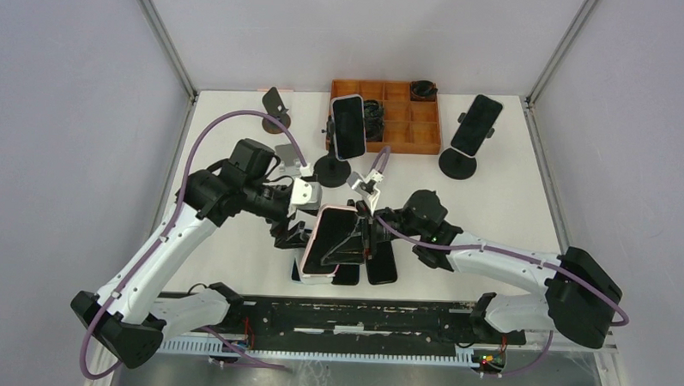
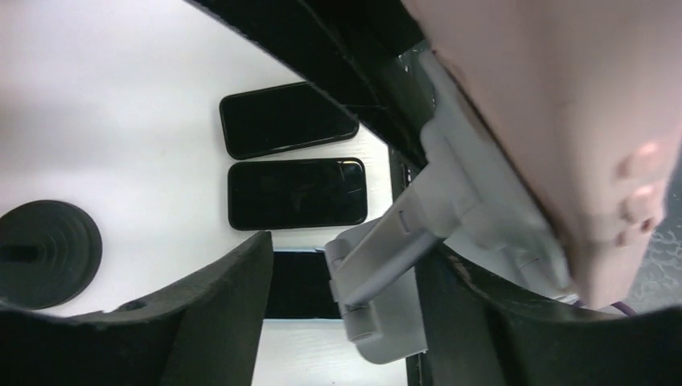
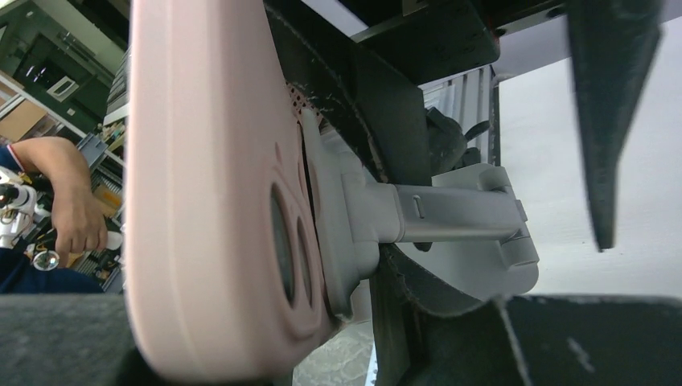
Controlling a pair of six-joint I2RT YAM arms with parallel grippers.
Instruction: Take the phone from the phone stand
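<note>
- At the near side of the table (image 1: 510,190), 3 black phones (image 2: 296,193) lay flat, side by side.
- Just above them, the pink-cased phone (image 1: 324,240) hung tilted in the air. Its back was fixed to the head of the grey phone stand (image 3: 450,213).
- The left gripper (image 1: 292,232) was closing on the stand's neck with its black fingers.
- The right gripper (image 1: 360,232) reached the phone's right edge. I could not tell whether its fingers pressed on anything.
- Beyond them, a dark phone (image 1: 348,126) leaned on a round-based stand (image 1: 332,169).
- Behind that sat an orange tray (image 1: 401,131).
- At the far right, 1 more phone (image 1: 477,125) rested on its own stand (image 1: 457,163).
- At the far left stood a bare stand (image 1: 277,105).
</note>
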